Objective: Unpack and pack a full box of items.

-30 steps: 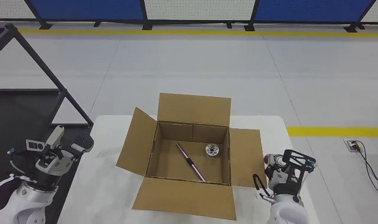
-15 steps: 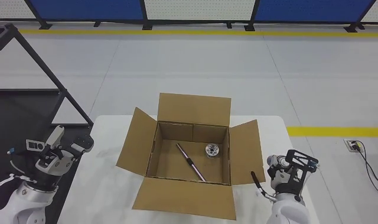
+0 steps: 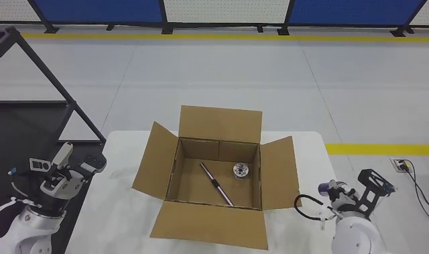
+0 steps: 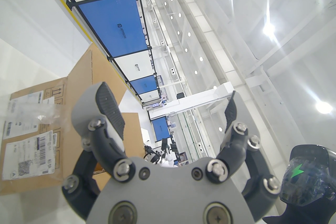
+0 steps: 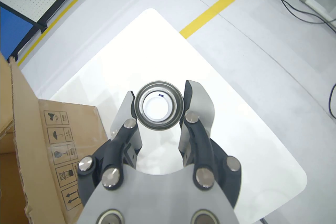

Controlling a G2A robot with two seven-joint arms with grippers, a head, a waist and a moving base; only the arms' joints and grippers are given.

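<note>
One metal can [image 5: 158, 125] in right pincer [image 5: 160, 95]; handling symbols [image 5: 59, 133] on box flap [image 5: 85, 124].

In the right wrist view a flap of the box [image 5: 18, 146] carries a column of handling pictograms [image 5: 61, 154], among them a glass, an umbrella and arrows. In the left wrist view the box bears white shipping labels [image 4: 29, 154] with barcodes, their print too small to read. There too, a green lightning-bolt sign [image 4: 298, 171] marks a black device [image 4: 315, 191], and the wall panels [image 4: 122, 30] carry a logo.

The right arm is swinging away from the cardboard box's right flap [image 3: 279, 173]. It is carrying its tool [image 5: 160, 91], with a metal can [image 5: 159, 125] pinched between the fingers, out toward the tabletop's [image 5: 236, 135] right edge. The flap is lifting from nearly flat to a steeper, more upright tilt.
</note>
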